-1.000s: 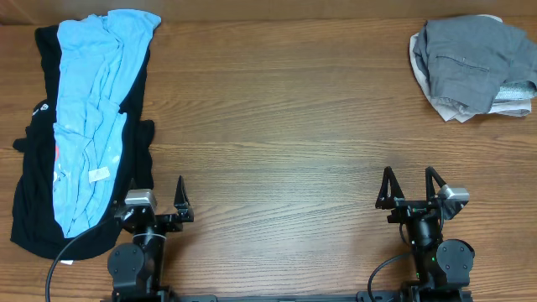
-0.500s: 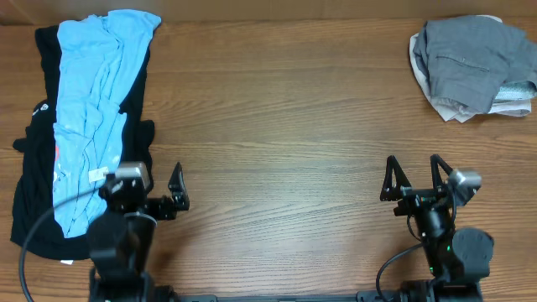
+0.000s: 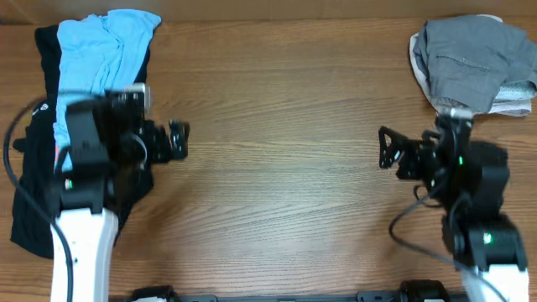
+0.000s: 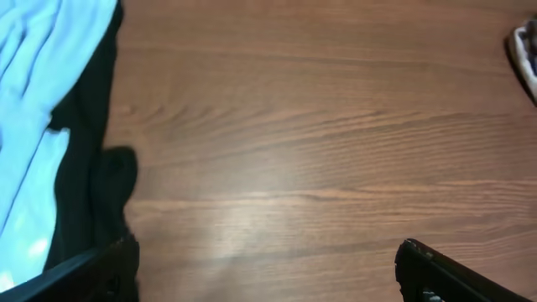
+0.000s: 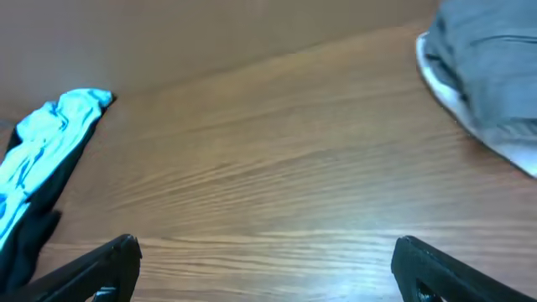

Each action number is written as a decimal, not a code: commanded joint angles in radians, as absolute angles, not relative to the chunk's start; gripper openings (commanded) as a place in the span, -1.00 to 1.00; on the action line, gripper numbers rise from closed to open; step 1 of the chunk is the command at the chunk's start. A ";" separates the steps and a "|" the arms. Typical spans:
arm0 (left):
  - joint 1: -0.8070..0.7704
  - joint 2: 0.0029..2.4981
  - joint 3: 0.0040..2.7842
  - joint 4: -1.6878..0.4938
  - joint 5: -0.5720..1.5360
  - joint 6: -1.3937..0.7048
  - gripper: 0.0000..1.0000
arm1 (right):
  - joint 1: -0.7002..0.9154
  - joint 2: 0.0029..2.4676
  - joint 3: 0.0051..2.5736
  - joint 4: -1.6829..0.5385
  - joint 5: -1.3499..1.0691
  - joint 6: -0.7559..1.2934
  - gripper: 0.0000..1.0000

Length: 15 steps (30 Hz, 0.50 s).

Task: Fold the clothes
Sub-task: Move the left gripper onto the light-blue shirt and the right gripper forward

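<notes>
Left end effector [image 3: 179, 140] forward, beside clothes [image 3: 101, 50]

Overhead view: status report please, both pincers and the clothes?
Left pincer open, empty, beside blue garment lying on black garment. Right pincer open, empty, near grey pile. Clothes crumpled, none held. Nothing in the way.

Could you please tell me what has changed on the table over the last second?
Both arms have left the near edge and moved farther out over the table. The left gripper is now beside the blue shirt and black garment, and the right gripper is near the gray pile. Both remain open and empty; nothing was grasped. The clothes lie as before.
</notes>
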<state>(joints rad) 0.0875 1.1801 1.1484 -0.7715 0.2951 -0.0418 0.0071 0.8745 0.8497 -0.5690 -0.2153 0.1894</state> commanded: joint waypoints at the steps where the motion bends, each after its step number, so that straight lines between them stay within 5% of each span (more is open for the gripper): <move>1: 0.093 1.265 1.241 -0.758 0.363 0.009 1.00 | 0.004 1.031 0.994 -0.626 -0.343 0.148 1.00; 15: 0.162 1.448 1.279 -0.514 -0.036 0.049 0.87 | 0.007 1.362 1.022 -0.450 -0.604 0.179 0.97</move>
<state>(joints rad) 0.1101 1.3888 1.2362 -0.5274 0.1177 0.0448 0.0071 1.3266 0.9966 -0.4591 -0.5594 0.1802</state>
